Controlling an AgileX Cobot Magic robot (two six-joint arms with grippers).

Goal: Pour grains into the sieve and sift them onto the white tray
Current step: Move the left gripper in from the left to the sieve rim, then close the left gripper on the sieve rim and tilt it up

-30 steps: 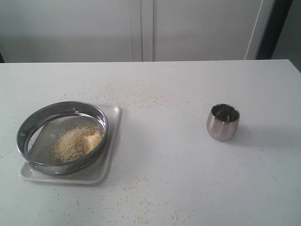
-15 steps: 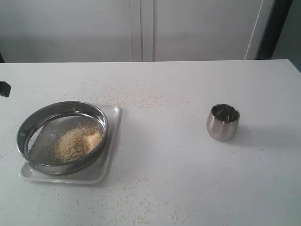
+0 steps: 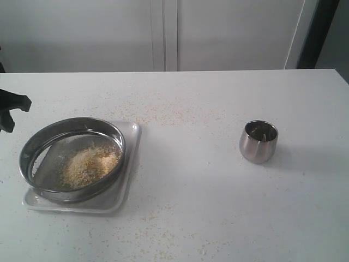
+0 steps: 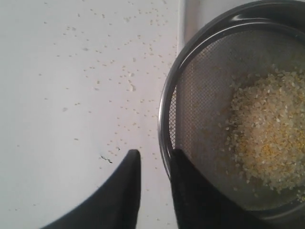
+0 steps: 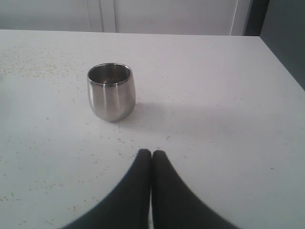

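Far left: left gripper (image 4: 156,155), black, jaws apart with a clear gap. It hangs at the left edge of the exterior view, just beside the sieve's far-left side. In the left wrist view one finger (image 4: 127,191) sits over bare table and the other finger (image 4: 190,200) overlaps the sieve rim. It does not touch the rim. Nothing held.

Sieve (image 3: 73,192): wide, round and shallow, with a shiny steel band and a fine grey wire mesh bottom. It sits on the white tray, covering most of it and slightly tilted, with the far-left rim higher.

Grains (image 3: 90,164): one low heap on the mesh, off centre toward the sieve's right-front side. Pale whitish rice-like bits mix with finer yellow-tan meal, yellower in the middle. The rest of the mesh is bare.

White tray (image 3: 123,177): flat, rectangular, with rounded corners and a low rim. It lies on the left half of the table (image 3: 191,191), showing along the sieve's right and front.

Stray specks (image 3: 163,114) are scattered behind the tray and along the front of the table.

Right: small rounded steel cup (image 3: 258,142), upright, well apart from the tray.

Right gripper (image 5: 151,152): black fingers pressed together, holding nothing, well above the table, near the cup but not touching it.
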